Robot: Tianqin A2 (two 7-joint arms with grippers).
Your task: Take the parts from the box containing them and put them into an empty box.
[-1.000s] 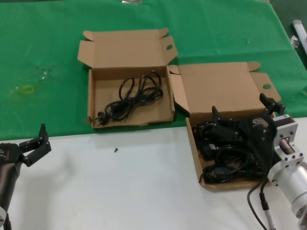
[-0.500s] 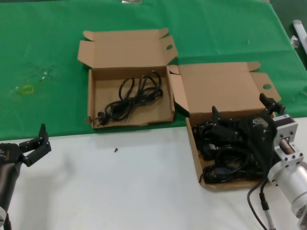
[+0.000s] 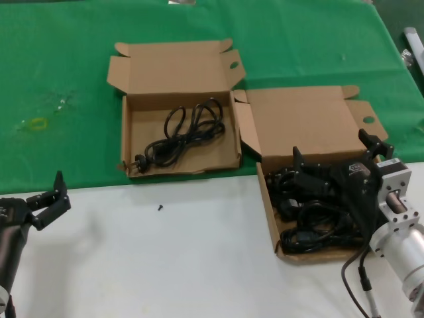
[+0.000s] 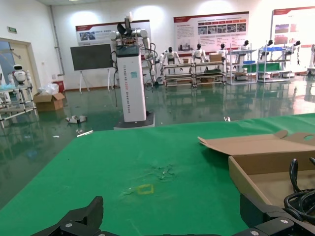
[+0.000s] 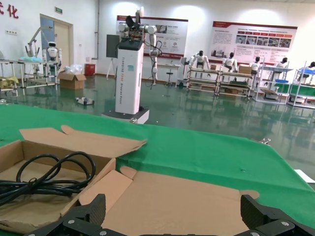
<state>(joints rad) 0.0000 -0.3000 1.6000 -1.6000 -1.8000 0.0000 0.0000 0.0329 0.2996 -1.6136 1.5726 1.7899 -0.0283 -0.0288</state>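
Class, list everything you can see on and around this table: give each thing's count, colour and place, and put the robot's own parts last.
Boxes: two, brown cardboard, lids open; left box on the green cloth, right box at the cloth's edge.
Cords: black; one cord in the left box, a pile of cords in the right box, count unclear.
Cloth: one, green, far half of table.
Table: white, near half.
Small dark speck: one, on the white table.
Left gripper: black, open, near left edge.
Right gripper: black, open, over the right box.
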